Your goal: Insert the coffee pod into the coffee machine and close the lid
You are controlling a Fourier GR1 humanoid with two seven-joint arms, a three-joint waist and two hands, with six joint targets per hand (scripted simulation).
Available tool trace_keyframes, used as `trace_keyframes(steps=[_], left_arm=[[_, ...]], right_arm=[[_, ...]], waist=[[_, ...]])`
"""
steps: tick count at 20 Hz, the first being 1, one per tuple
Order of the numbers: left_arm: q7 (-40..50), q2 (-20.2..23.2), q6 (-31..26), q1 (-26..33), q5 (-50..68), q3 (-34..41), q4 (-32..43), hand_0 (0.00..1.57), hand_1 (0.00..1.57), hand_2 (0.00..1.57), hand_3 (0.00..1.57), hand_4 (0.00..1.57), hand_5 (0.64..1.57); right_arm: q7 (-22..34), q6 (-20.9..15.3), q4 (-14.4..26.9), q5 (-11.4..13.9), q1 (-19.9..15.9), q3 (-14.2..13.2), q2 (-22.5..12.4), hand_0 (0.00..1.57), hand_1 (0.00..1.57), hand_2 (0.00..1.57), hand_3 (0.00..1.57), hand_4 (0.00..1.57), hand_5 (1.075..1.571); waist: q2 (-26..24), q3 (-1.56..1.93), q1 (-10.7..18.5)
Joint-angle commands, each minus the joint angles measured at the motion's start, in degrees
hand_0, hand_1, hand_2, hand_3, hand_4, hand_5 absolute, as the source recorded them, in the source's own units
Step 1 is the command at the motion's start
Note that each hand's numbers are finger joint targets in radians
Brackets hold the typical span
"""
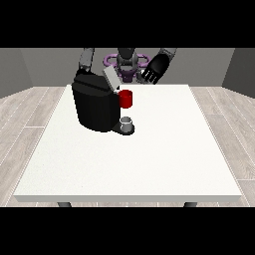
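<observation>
Although the near half of the large white square table [129, 164] lies bare toward the camera, with only the stubs of two dark legs showing under its front edge, everything of note sits at the far left part of the top. Nearest there stands a small grey metal cup [127, 122] on the round dark base of the bulky black coffee machine [94, 105]. Just above the cup, at the machine's front, a red cylindrical piece [126, 98] juts out; whether this is the coffee pod itself or part of the brewer cannot be told. Over it the grey flat lid [110, 78] stands tilted up and open.

Behind the machine, the arm at the view's left comes down, and its hand is hidden by the machine's body, so its fingers cannot be made out. Farther back, the black hand at the view's right [151, 74] hangs over the table's far edge, apart from the machine, fingers spread downward and holding nothing. The robot's grey torso [127, 60] is partly hidden.
</observation>
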Motion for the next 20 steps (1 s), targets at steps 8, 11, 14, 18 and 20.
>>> trace_keyframes(steps=[8,11,14,18,20], left_arm=[[4.3,3.7,-3.1,-9.0,3.9,8.1,3.0,1.27,1.27,1.30,1.27,0.49,1.571],[5.6,3.9,-4.3,-12.8,3.3,7.5,3.2,1.17,1.17,1.25,1.27,0.48,1.571],[5.9,6.2,-1.9,-14.7,1.8,8.1,3.9,1.23,1.23,1.28,1.25,0.48,1.571],[4.4,5.7,-2.6,-13.7,1.9,7.8,4.4,1.24,1.24,1.29,1.25,0.48,1.571],[5.4,7.2,-3.2,-17.1,1.9,8.8,6.2,1.29,1.29,1.32,1.26,0.48,1.571]], right_arm=[[1.4,2.2,-6.1,-1.8,-1.0,2.3,0.0,0.00,0.00,0.00,0.00,0.00,1.571],[0.6,0.6,-5.7,-1.0,-3.4,1.4,-0.2,0.00,0.00,0.00,0.00,0.00,1.571],[-0.9,2.2,-7.6,-2.2,-5.1,0.4,-1.5,0.00,0.00,0.00,0.00,0.00,1.571],[-0.8,0.8,-8.4,-1.2,-3.1,0.2,-1.7,0.00,0.00,0.00,0.00,0.00,1.571],[5.0,0.3,-10.7,-0.8,-8.3,1.0,-0.8,0.00,0.00,0.00,0.00,0.26,1.571]], waist=[[2.1,-0.01,-6.1],[4.9,0.00,-6.5],[8.3,0.00,-8.7],[7.2,0.00,-8.3],[9.1,-0.02,-9.9]])
